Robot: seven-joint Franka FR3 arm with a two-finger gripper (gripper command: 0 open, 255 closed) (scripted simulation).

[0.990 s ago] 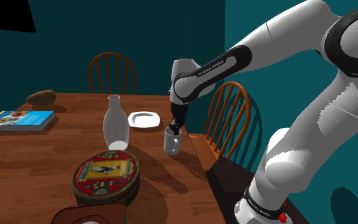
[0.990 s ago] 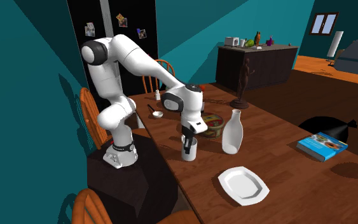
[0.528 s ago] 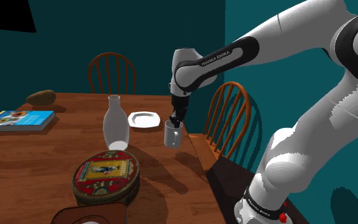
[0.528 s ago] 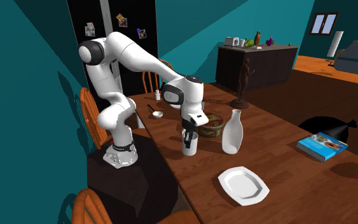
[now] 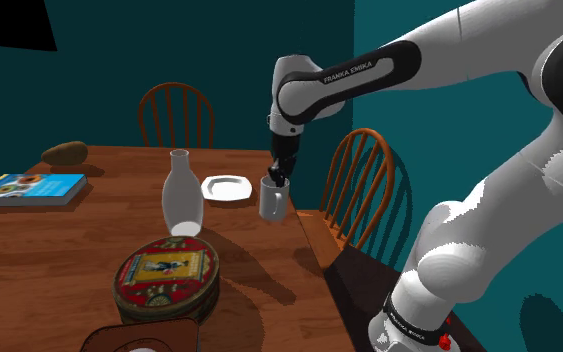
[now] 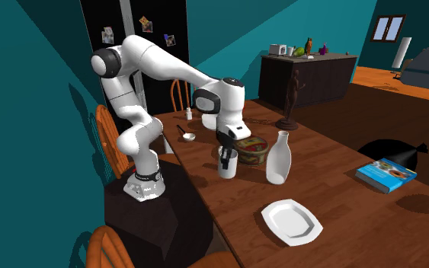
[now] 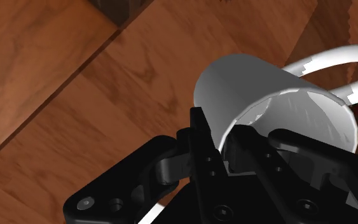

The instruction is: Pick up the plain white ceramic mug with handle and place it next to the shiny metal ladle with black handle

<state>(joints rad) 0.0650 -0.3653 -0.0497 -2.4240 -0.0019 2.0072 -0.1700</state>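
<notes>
Nearest in the shoulder view, one round printed tin point(image 5: 167, 272) is seen lying flat on the wooden worktop point(image 5: 49, 250). Just beyond it, one white bottle point(image 5: 181, 195) is stood upright. To that view's right of the bottle, one white mug point(image 5: 272, 205) is held upright above the worktop, and its shadow is cast on the wood below. The black pincer point(image 5: 280, 180) is closed on the mug's rim. In the wrist view, one finger is seen outside the wall and the other inside the cup, with the wall clasped between them. Behind the mug, one white plate point(image 5: 226, 188) is laid flat. Toward the shoulder view's left, one blue book point(image 5: 29, 188) is laid, and past it one brown lump point(image 5: 65, 152) is seen near the far edge. Two wooden chairs are set at the worktop: the far chair point(image 5: 176, 110) at its far edge and the side chair point(image 5: 364, 180) at its side edge. In the second exterior view, one ladle point(image 6: 186, 135) is seen lying on the worktop near the stand point(image 6: 167, 221), apart from the mug.
</notes>
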